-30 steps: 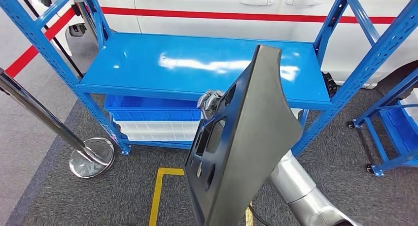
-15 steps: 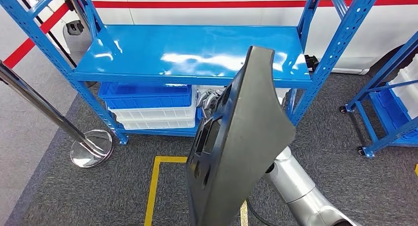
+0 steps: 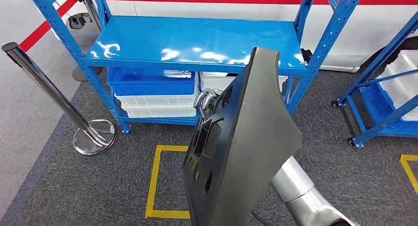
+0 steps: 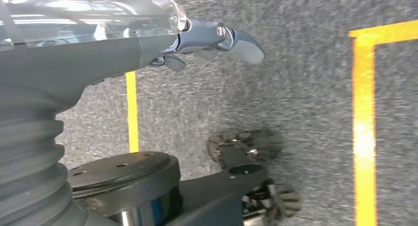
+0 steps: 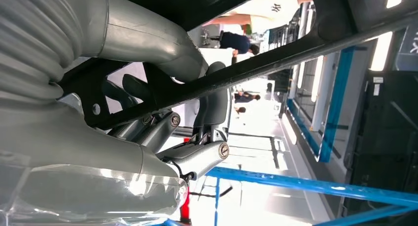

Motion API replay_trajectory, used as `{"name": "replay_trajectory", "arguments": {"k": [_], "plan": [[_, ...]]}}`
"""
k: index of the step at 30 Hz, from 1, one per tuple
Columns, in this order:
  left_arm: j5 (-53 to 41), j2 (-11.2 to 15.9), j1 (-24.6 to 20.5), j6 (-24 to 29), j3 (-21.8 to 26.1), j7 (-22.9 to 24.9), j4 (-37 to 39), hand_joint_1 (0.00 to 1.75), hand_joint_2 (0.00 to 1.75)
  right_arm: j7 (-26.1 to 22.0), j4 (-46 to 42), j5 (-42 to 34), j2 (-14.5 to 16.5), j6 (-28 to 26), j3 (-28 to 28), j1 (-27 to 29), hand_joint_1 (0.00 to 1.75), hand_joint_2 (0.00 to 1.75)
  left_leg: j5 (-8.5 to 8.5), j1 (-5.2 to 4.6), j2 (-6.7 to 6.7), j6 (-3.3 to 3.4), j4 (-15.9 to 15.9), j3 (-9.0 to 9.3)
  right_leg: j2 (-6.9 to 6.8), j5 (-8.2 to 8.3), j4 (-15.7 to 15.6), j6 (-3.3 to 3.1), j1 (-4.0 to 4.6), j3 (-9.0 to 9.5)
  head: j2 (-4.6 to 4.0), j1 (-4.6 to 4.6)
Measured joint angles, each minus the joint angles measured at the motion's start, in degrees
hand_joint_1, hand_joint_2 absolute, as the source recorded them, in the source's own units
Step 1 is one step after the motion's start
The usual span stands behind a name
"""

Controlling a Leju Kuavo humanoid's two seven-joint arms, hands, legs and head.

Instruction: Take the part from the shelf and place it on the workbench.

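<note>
Blue shelf [image 3: 197, 39] stands ahead on grey carpet, its top board bare and glossy, blue and white bins [image 3: 153, 90] stacked underneath. No worktop can be made out from here. The part [image 3: 241, 147], a large dark panel with several cut-outs, is off the shelf and held upright in front of the robot, tilted a little, one long edge toward the shelf. Judged stiff moulded plastic or pressed sheet: broad, thin, probably light for its size but awkward, apt to swing or twist about a single hold. Smooth matte face offers little purchase; the ribs around the cut-outs are the sensible place to hold. Right hand [image 3: 209, 102] grips it there, fingers [image 5: 214, 105] hooked round a dark bar of the frame. Left hand [image 4: 217, 39] hangs over the carpet, holding nothing, fingers loosely curled.
</note>
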Motion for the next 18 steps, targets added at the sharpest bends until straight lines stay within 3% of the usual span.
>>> {"name": "replay_trajectory", "arguments": {"k": [1, 3, 5, 7, 9, 10, 11, 13, 14, 15, 17, 18], "plan": [[-0.01, -0.01, 0.02, 0.01, 0.0, 0.0, 0.0, 0.0, 1.75, -0.01, 0.01, -0.02, -0.01, 0.0, -0.02, 0.01, 1.75, 1.75, 0.63, 0.04, 0.09, -0.14, 0.31, -1.13, -0.02, 0.97, 0.8, 0.21, -0.17, 0.85, 0.0, 0.0], [-0.01, -0.02, 0.0, 0.01, 0.0, 0.0, 0.0, 0.0, 1.75, -0.02, -0.01, -0.07, -0.01, 0.0, -0.08, -0.07, 1.75, 1.75, 1.64, 0.19, 0.17, -0.62, 1.38, -3.41, -0.11, 3.27, -3.62, 0.55, -0.64, 5.54, 0.0, 0.0], [-0.02, -0.02, 0.0, 0.03, 0.0, 0.0, 0.0, 0.0, 1.75, -0.07, -0.05, -0.11, 0.03, 0.01, -0.16, -0.23, 1.75, 1.75, 2.44, 0.23, 0.14, -1.31, 2.6, -5.27, -0.07, 2.24, -10.91, 0.36, -0.56, 10.76, 0.0, -0.02], [-0.04, -0.05, 0.07, 0.07, 0.01, 0.01, 0.0, 0.0, 1.75, -0.15, -0.09, -0.21, 0.07, 0.02, -0.28, -0.33, 1.75, 1.75, 3.39, 0.28, 0.08, -2.03, 3.0, -6.1, 0.12, 1.04, -14.07, -0.43, -0.07, 12.3, 0.0, -0.05], [-0.04, -0.09, 0.23, 0.09, 0.01, 0.01, 0.0, 0.0, 1.75, -0.16, -0.08, -0.28, 0.07, 0.02, -0.34, -0.36, 1.75, 1.75, 3.87, 0.55, -0.05, -2.79, 2.89, -6.51, 0.07, 2.15, -14.28, -1.4, -0.04, 11.53, 0.0, -0.06], [-0.05, -0.1, 0.3, 0.09, 0.0, 0.02, 0.0, 0.0, 1.75, -0.15, -0.07, -0.28, 0.09, 0.02, -0.34, -0.39, 1.75, 1.75, 2.71, 0.72, -0.15, -3.19, 3.59, -6.98, -0.05, 2.89, -14.45, -1.88, -0.09, 10.96, 0.0, -0.05], [-0.05, -0.1, 0.37, 0.1, 0.0, 0.02, 0.0, 0.0, 1.75, -0.14, -0.06, -0.28, 0.12, 0.02, -0.34, -0.42, 1.75, 1.75, 0.57, 0.85, -0.24, -3.57, 5.26, -7.65, -0.17, 3.67, -14.59, -2.25, -0.25, 10.28, 0.0, -0.06], [-0.05, -0.11, 0.4, 0.1, 0.0, 0.02, 0.0, 0.0, 1.75, -0.15, -0.05, -0.28, 0.17, 0.02, -0.33, -0.45, 1.75, 1.75, -5.57, 1.09, -0.3, -4.2, 11.99, -9.33, -0.25, 5.19, -14.62, -2.6, -0.24, 8.48, 0.0, -0.07], [-0.05, -0.11, 0.4, 0.1, 0.0, 0.02, 0.0, 0.0, 1.75, -0.15, -0.03, -0.28, 0.17, 0.02, -0.33, -0.43, 1.75, 1.75, -7.62, 1.16, -0.29, -4.4, 15.66, -9.86, -0.25, 5.91, -14.59, -2.57, -0.21, 7.53, 0.0, -0.07], [-0.05, -0.11, 0.39, 0.1, 0.0, 0.02, 0.0, 0.0, 1.75, -0.15, -0.02, -0.28, 0.17, 0.02, -0.33, -0.39, 1.75, 1.75, -8.44, 1.18, -0.29, -4.51, 18.42, -9.82, -0.25, 6.65, -14.57, -2.51, -0.19, 6.55, 0.0, -0.07], [-0.04, -0.11, 0.38, 0.11, 0.0, 0.02, 0.0, 0.0, 1.75, -0.15, 0.01, -0.28, 0.17, 0.02, -0.33, -0.36, 1.75, 1.75, -6.47, 1.18, -0.32, -4.47, 18.36, -7.06, -0.23, 8.08, -14.51, -2.26, -0.21, 4.72, 0.0, -0.07], [-0.04, -0.11, 0.34, 0.11, 0.0, 0.02, 0.0, 0.0, 1.75, -0.15, 0.0, -0.28, 0.17, 0.02, -0.34, -0.36, 1.75, 1.75, -5.16, 1.18, -0.36, -4.32, 15.37, -4.15, -0.2, 8.79, -14.49, -2.08, -0.23, 3.94, 0.0, -0.07]]}}
